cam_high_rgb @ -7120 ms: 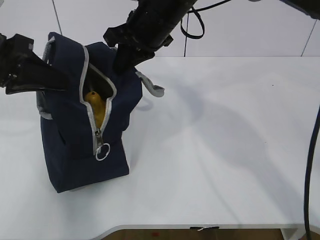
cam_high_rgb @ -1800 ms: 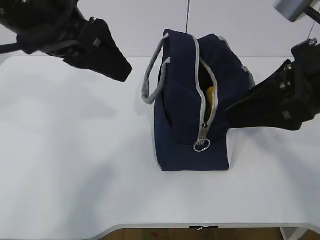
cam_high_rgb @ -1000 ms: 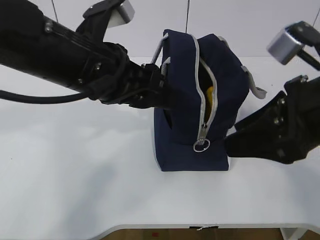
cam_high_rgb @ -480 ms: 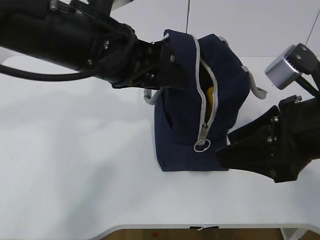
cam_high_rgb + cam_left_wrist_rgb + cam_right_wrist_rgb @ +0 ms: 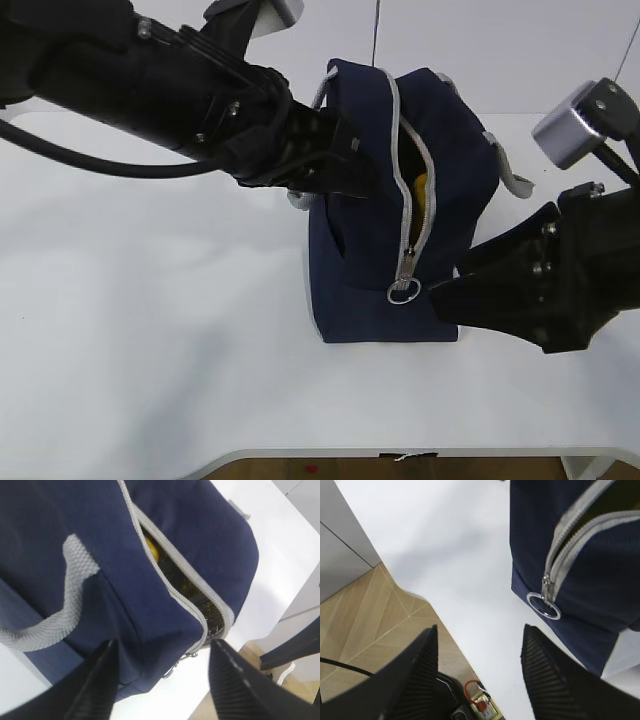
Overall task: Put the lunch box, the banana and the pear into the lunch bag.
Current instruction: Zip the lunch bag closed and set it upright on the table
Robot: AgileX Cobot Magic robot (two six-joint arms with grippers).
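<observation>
The bag (image 5: 390, 210) stands upright near the middle of the white tabletop (image 5: 150, 350), somewhat toward the back edge, and nothing else rests on the surface around it. Its grey zipper (image 5: 412, 230) is open most of the way down the near face, the ring pull (image 5: 403, 292) hanging low near the base, and through the gap a bit of yellow fruit (image 5: 421, 190) shows; whether it is the banana or the pear cannot be told, and the lunch box is not visible. A grey handle (image 5: 60, 615) loops down the bag's left side and another (image 5: 510, 175) hangs off the right. The left gripper (image 5: 160, 680) reaches in from the left edge, its bulky black arm covering part of the bag's upper left side; its fingers (image 5: 97, 685) stand apart with the bag's corner between them, not clamped on it. The right gripper (image 5: 477, 670) sits low at the bag's right base, fingers (image 5: 545, 680) apart with only tabletop and floor between them, the ring pull just beyond the tips. Behind the table is a plain pale wall with panel seams; the right wrist view shows a light wood floor (image 5: 365, 630) beyond the table's edge. No readable writing shows.
</observation>
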